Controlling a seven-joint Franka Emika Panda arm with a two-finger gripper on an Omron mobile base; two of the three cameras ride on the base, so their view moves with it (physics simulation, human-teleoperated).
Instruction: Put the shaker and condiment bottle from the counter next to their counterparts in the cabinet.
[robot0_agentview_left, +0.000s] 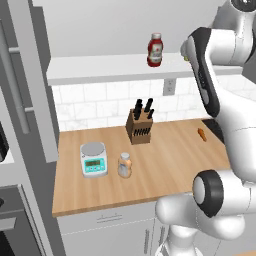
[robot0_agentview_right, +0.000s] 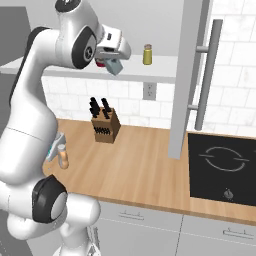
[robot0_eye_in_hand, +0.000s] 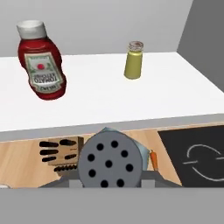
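Note:
My gripper (robot0_agentview_right: 112, 56) is shut on the shaker (robot0_agentview_right: 114, 66), a small blue-grey one held just in front of the cabinet shelf (robot0_agentview_right: 150, 74). In the hand view the shaker's grey holed cap (robot0_eye_in_hand: 109, 164) sits low and central, below the shelf's front edge (robot0_eye_in_hand: 109, 124). On the shelf stand the red ketchup bottle (robot0_eye_in_hand: 41, 61) at the left and the small yellow shaker (robot0_eye_in_hand: 133, 60) to its right. The condiment bottle (robot0_agentview_left: 124, 165) with its light grey top stands upright on the wooden counter (robot0_agentview_left: 165, 155), beside my arm in the right base view (robot0_agentview_right: 63, 156).
A knife block (robot0_agentview_left: 140, 127) stands at the back of the counter, a digital scale (robot0_agentview_left: 93, 159) left of the condiment bottle, and a small carrot (robot0_agentview_left: 201, 134) at the right. An open cabinet door (robot0_agentview_right: 187, 75) hangs right of the shelf, above a black cooktop (robot0_agentview_right: 222, 167).

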